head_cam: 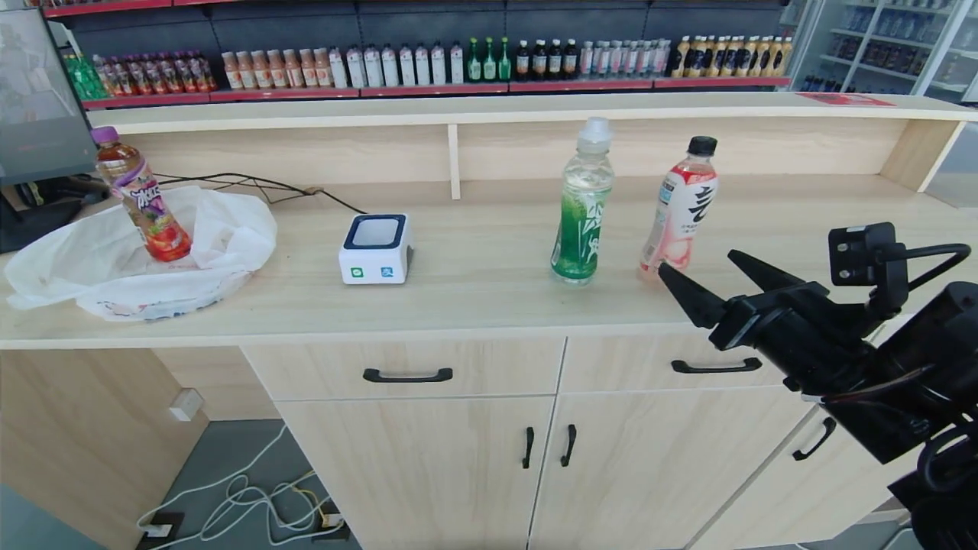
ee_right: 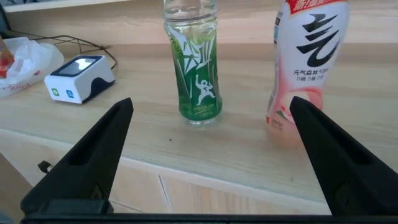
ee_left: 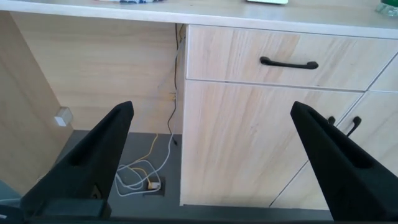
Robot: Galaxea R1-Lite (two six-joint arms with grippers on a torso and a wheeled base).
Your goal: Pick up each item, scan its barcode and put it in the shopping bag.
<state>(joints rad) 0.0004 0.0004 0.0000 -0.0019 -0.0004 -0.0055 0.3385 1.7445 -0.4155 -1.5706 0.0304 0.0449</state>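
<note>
The counter (head_cam: 489,298) holds 3 bottles, a scanner and a bag. The white bag (head_cam: 229,229) lies crumpled at the counter's left end. A red bottle (head_cam: 141,198) stands upright on it, though I cannot tell whether it is inside the opening. The scanner (head_cam: 376,248), a small white box with a dark window on top, sits near the middle, apart from the bag. To its right, a green bottle (head_cam: 582,214) and a pink bottle (head_cam: 680,210) stand upright near each other, not touching.

The right gripper (head_cam: 697,261) hangs at the counter's front edge, just beside the pink bottle, with its jaws spread wide and holding nothing. The left gripper (ee_left: 211,106) is at about counter level, facing a drawer (ee_left: 289,63), also spread wide and holding nothing.
</note>
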